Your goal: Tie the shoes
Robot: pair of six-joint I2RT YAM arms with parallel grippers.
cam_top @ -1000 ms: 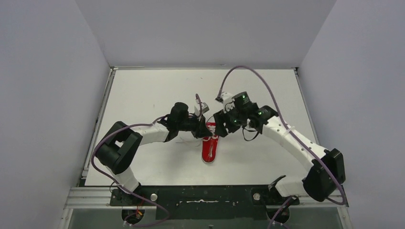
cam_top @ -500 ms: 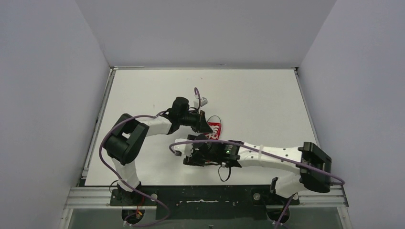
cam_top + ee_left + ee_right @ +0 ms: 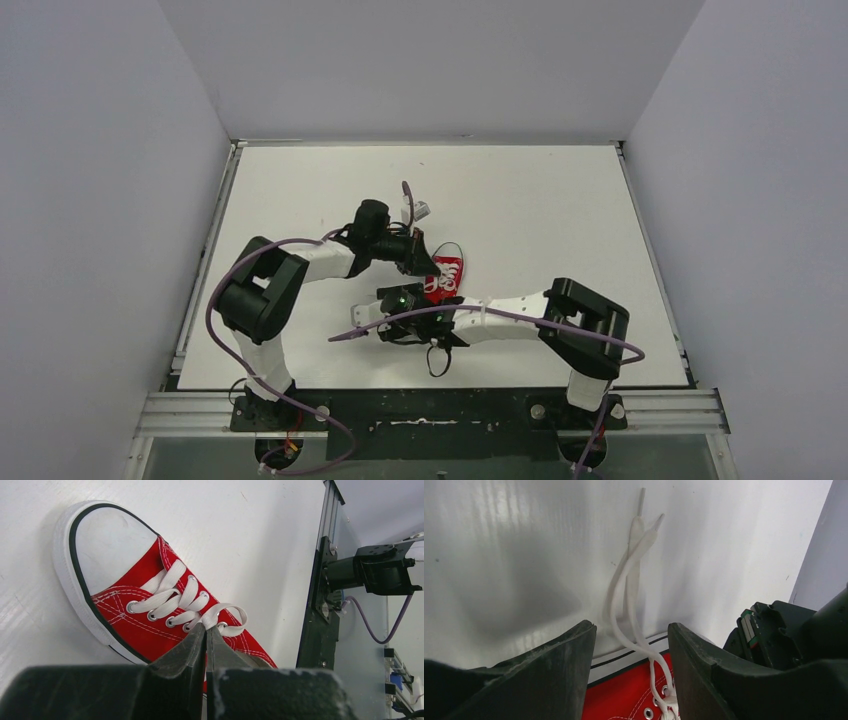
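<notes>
Red sneaker [image 3: 150, 620] lies mid-table [image 3: 560, 200], its heel hidden beneath the right arm. Left gripper [image 3: 206, 630], pressed together at the top eyelets; whether it pinches lace is unclear. Right gripper [image 3: 630, 627] stands spread, two loose white lace ends [image 3: 635, 540] showing between its fingers.

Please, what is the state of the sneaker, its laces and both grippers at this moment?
sneaker: upright on its sole, laced, not tied.
laces: loose, both ends lying together on the table.
left gripper: shut, tips at the lace by the top eyelets.
right gripper: open, holding nothing.
</notes>
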